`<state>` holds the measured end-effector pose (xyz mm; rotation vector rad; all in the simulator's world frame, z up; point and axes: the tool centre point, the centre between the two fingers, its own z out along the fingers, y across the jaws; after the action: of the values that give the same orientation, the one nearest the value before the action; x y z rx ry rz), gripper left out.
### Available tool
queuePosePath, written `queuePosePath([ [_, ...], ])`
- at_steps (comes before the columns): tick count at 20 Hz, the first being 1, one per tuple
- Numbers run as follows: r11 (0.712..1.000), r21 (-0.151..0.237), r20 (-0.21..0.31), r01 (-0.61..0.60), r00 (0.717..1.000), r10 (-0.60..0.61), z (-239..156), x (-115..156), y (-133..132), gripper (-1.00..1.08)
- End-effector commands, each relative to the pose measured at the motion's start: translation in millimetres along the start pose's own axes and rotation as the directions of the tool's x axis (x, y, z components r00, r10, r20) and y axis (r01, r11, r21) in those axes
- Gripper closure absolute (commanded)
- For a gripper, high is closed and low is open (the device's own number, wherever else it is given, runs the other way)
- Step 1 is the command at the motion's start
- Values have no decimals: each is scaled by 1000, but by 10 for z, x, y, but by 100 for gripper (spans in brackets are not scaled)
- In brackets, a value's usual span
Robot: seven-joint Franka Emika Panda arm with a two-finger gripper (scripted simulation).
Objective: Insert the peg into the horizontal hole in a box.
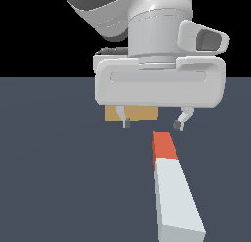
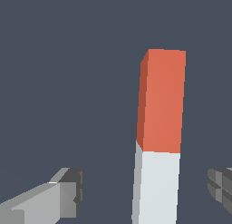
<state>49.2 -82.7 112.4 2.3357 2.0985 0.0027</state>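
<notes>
Grey-white peg (image 1: 177,197) lies ungrasped; my tool (image 1: 152,124) hovers wide above it. Next I descend toward it.

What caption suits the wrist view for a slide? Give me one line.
Open gripper straddling the peg lying on the floor, orange end ahead, not yet grasped.

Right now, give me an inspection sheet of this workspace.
Surface: flat dark blue-grey floor, bare where visible.
Peg: lying flat, orange-red end pointing toward the gripper, ungrasped.
Box: tan, mostly hidden behind the gripper; hole not visible.
Clutter: nothing seen.
Gripper: open, hovering above the floor; in the wrist view the peg lies between the fingers, untouched.
Cables: nothing seen.
Surroundings: black background above the floor.
</notes>
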Motion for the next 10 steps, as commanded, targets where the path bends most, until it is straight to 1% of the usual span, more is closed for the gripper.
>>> queuePosePath([
  [1, 1000, 0, 0, -17, 1000, 17, 127, -169, 91, -92],
  [5, 999, 1, 1, -38, 999, 38, 271, -364, 195, -92],
  [10, 999, 2, 0, -53, 999, 53, 373, -504, 271, -92],
])
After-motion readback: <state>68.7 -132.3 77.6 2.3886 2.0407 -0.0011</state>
